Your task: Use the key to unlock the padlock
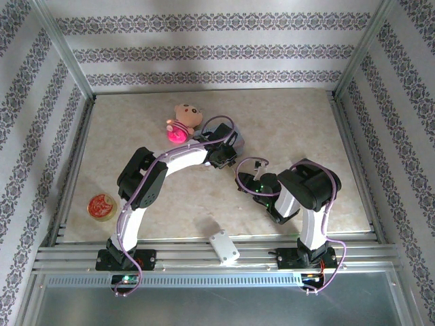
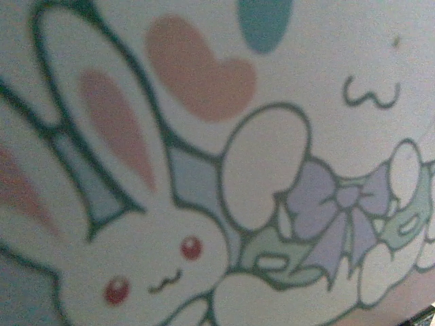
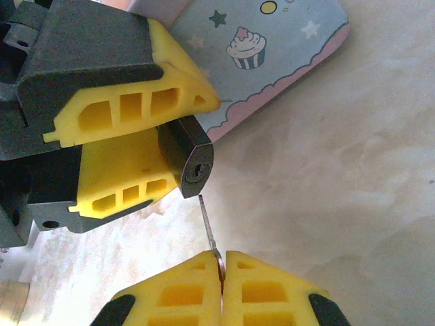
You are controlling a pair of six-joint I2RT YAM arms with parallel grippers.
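Patterned wallpaper walls [image 1: 204,51] on three sides, and from overhead we're looking down on a pale marbled bench [image 1: 136,129]. Towards the back lies a plush toy [image 1: 185,121] in pink and tan. Out at the left edge there's a round disc with a red pattern [image 1: 102,206], and at the front rail a small white box [image 1: 224,246]. The left arm [image 1: 170,163] arches in over a light-blue tin [image 1: 235,140], and the right arm [image 1: 309,197] folds in towards it, the two ends close together mid-bench.

Over to the left wrist, and we're right up against the tin's lid: a cartoon bunny with red eyes, a pink heart, a lilac bow. This camera cannot tell us how its fingers stand.

On to the right wrist, and here's the action. The left fingers [image 3: 136,88] are clamped on the padlock [image 3: 194,159], a small dark body held just off the tin's corner above the bench, keyhole [image 3: 196,172] facing us. At the bottom, the right fingers [image 3: 183,299] are pressed together on the key [image 3: 209,227]. Its thin blade slants up, the tip at the padlock's lower edge just beneath the keyhole. We can't tell whether it touches.
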